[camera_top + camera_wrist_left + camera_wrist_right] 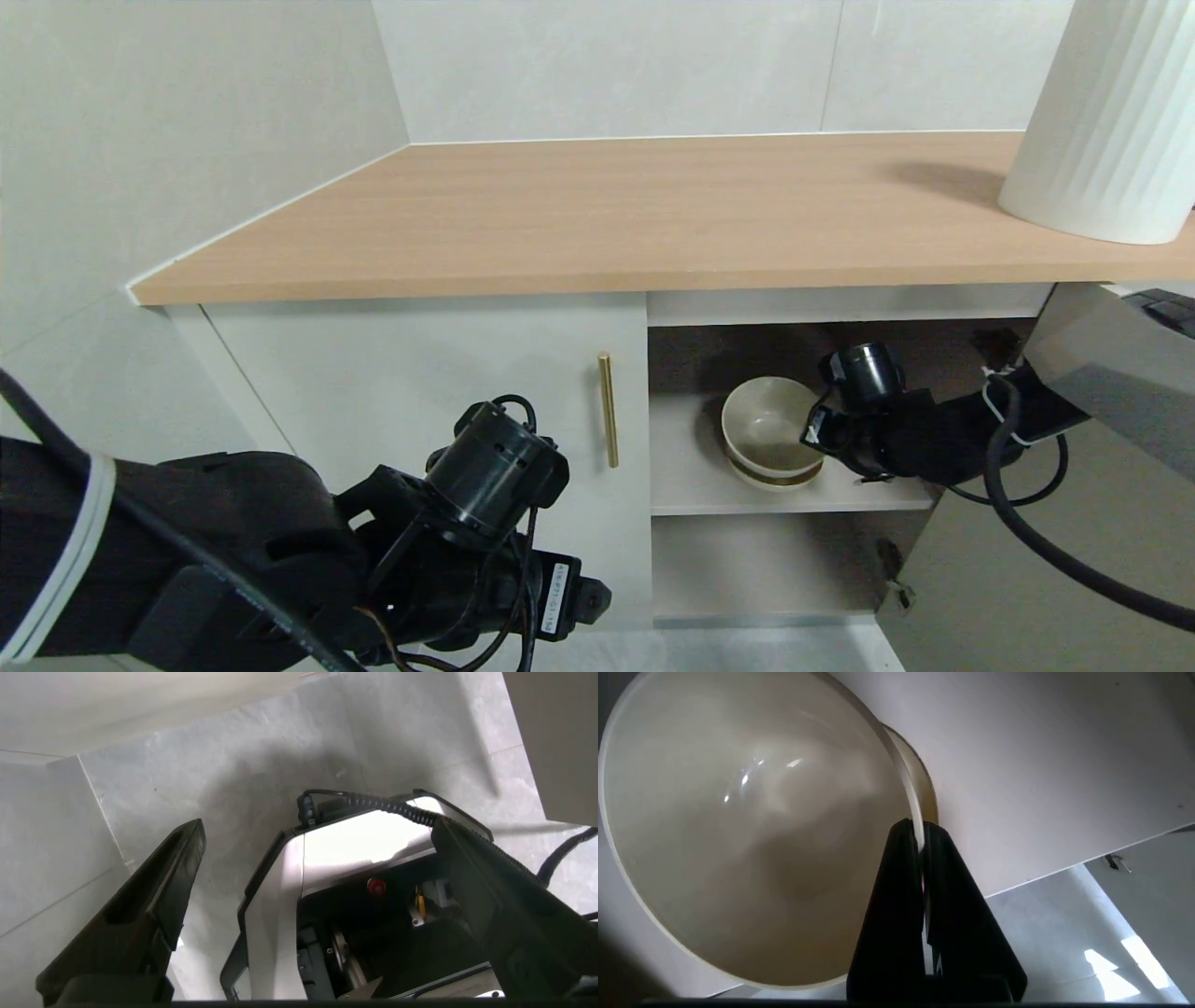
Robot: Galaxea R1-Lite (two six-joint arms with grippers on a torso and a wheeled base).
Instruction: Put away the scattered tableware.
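1. The left gripper [318, 910] is held low at the left, before the closed cabinet door [420, 420]. Its fingers [140, 919] are spread wide, with nothing between them.
2. A slim gold handle [608, 411] is set upright near that door's right edge.
3. Right of the handle, the cabinet compartment is seen open. A white shelf [686, 471] runs across it under the wooden countertop [607, 215].
4. The cream bowl [767, 427] is found on that shelf, approx. mid-compartment, nested in a second bowl [777, 480] beneath. It is tipped rather than level – the mouth is turned up and toward the open front. Being round, its widest line is the rim, seen as a slanted oval.
5. The bowl's right-hand rim is pinched by the right gripper [814, 437], reached in from the right. In the right wrist view both fingers [901, 887] are pressed together on the rim, one inside and one outside the wall.
6. The open door [1008, 597] is swung out at lower right.
7. A white ribbed vessel [1106, 131] is stood on the countertop, far right – well apart from the bowls.
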